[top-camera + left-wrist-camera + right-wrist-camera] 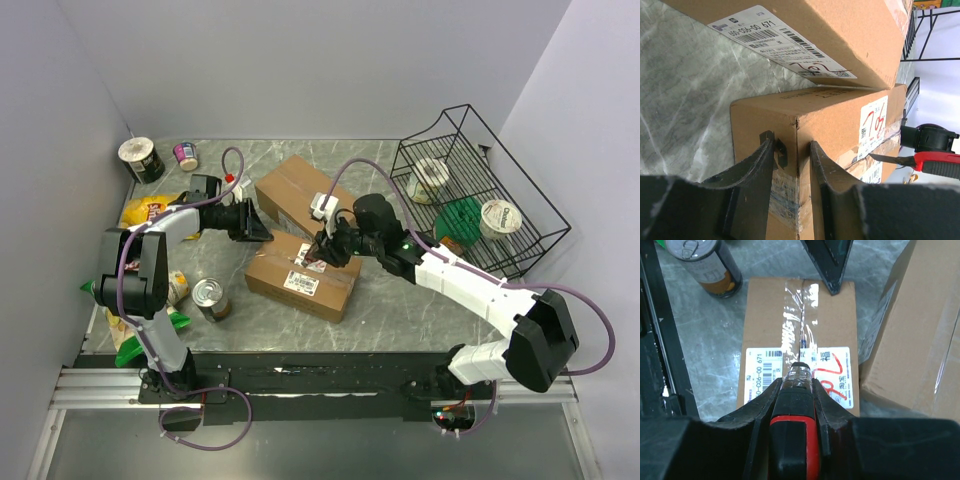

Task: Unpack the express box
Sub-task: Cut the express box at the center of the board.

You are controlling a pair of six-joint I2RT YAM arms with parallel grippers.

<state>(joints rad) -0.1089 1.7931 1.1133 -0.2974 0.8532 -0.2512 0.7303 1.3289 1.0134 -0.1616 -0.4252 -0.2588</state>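
Grey marbled tabletop carries a can at its near side. To the right of the can lies the labelled box. My right pincer is clamped on a red-and-black knife, with the blade on the box's taped seam. My left pincer stands narrowly parted astride an end corner of that box; I cannot tell whether it pinches. A second box lies just behind, and a wire basket sits at the far right.

Box brown; its label white with red scribble. Knife red and black. Table grey, marbled.
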